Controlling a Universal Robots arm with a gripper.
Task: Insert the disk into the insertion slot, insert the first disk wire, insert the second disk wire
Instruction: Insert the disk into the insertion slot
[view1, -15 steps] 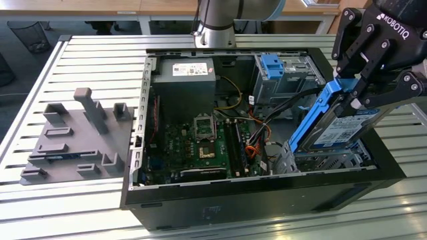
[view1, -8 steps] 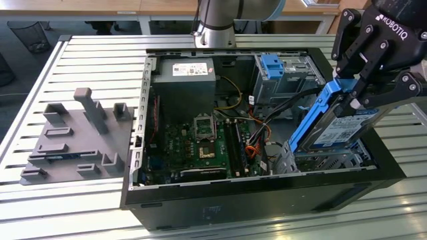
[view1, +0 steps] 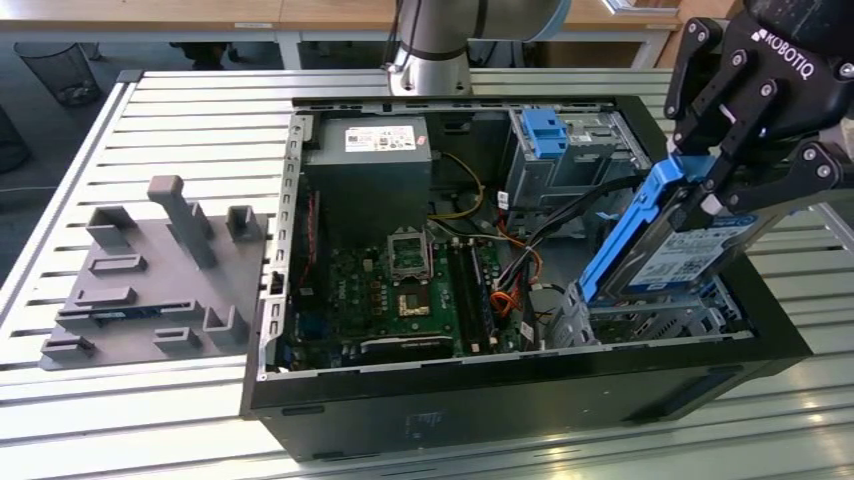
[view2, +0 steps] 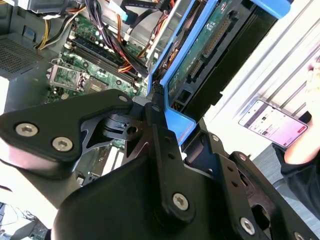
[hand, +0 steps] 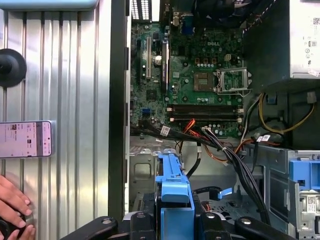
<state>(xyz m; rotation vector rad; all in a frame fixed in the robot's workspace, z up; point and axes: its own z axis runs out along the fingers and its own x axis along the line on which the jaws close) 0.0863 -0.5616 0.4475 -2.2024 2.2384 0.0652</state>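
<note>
My claw (view1: 731, 185) is pinching the disk (view1: 674, 255) by its blue frame. The disk hangs tilted, with its lower edge close over the insertion slot (view1: 641, 322), which sits right beneath me in a corner of the computer case (view1: 534, 390). I cannot tell whether that edge touches the cage. Black wires (view1: 574, 205) run just beside the disk on the motherboard side, and the case wall stands near on the other. Past that wall, over the slatted worktop (view1: 174, 120), are a phone (hand: 25, 139) and 1 hand (hand: 12, 200) of a person.
</note>
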